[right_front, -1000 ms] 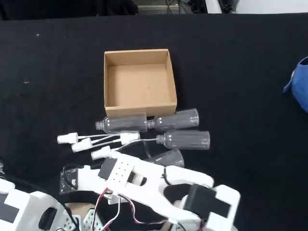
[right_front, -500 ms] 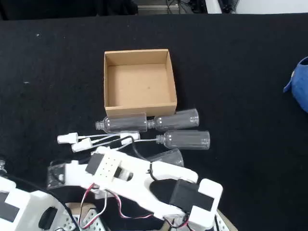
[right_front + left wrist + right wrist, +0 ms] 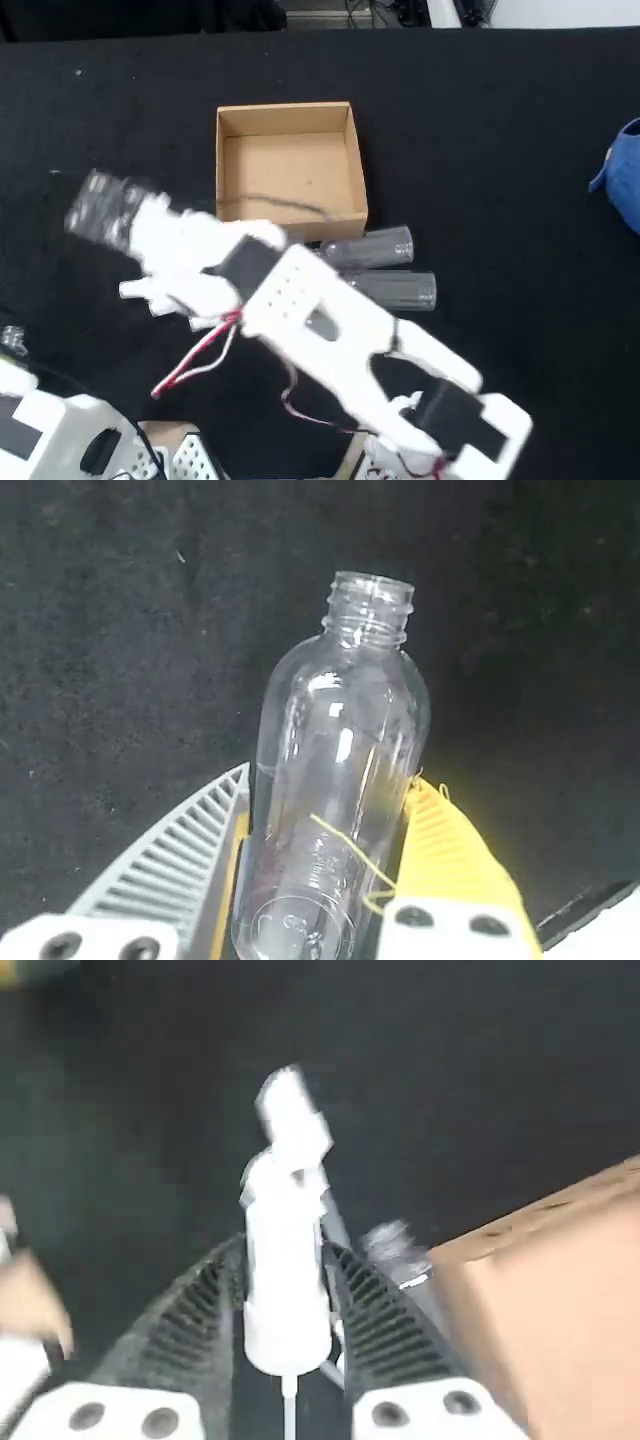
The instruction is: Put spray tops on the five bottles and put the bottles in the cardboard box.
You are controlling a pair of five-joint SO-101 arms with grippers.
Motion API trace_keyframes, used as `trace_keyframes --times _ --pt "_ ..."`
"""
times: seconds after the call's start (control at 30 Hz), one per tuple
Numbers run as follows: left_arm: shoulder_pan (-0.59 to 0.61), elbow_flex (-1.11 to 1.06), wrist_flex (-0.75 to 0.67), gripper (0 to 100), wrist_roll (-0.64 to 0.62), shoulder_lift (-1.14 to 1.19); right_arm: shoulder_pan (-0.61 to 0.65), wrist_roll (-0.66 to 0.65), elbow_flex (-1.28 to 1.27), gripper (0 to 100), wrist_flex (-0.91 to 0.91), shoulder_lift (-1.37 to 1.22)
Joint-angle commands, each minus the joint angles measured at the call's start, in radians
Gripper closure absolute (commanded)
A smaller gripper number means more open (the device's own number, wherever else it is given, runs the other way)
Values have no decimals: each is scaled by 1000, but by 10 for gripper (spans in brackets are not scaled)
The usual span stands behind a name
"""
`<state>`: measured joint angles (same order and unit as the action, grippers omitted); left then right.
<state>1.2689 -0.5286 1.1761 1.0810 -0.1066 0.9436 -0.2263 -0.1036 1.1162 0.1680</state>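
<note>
My left gripper [image 3: 330, 780] is shut on a clear bottle [image 3: 340, 750] with no top, its threaded neck pointing away over black cloth. The bottle's tip [image 3: 12, 340] peeks in at the high view's left edge. My right gripper [image 3: 285, 1250] is shut on a white spray top [image 3: 285, 1210], with the cardboard box's corner [image 3: 560, 1300] close beside it. From above, that right gripper [image 3: 162, 272] hovers just left of the open cardboard box [image 3: 292, 218]. Two clear bottles [image 3: 375, 247] [image 3: 405, 290] lie in front of the box, partly covered by the right arm.
Loose white spray tops [image 3: 140, 290] lie left of the bottles, half under the right arm [image 3: 330, 330]. A blue object [image 3: 622, 185] sits at the table's right edge. The left arm's base [image 3: 40, 440] is at the front left corner.
The right arm has swung from the table's front up and to the left, with the spray top in its gripper. It now covers the leftmost bottle and some spray tops.
</note>
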Motion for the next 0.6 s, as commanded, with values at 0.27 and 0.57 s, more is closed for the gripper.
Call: trace_keyframes --times 0.27,0.57 --pt "-251 79 -71 970 -453 -149 -232 233 427 987 -64 154" --pt "-564 5 -55 970 -666 -560 -522 408 630 988 -11 216"
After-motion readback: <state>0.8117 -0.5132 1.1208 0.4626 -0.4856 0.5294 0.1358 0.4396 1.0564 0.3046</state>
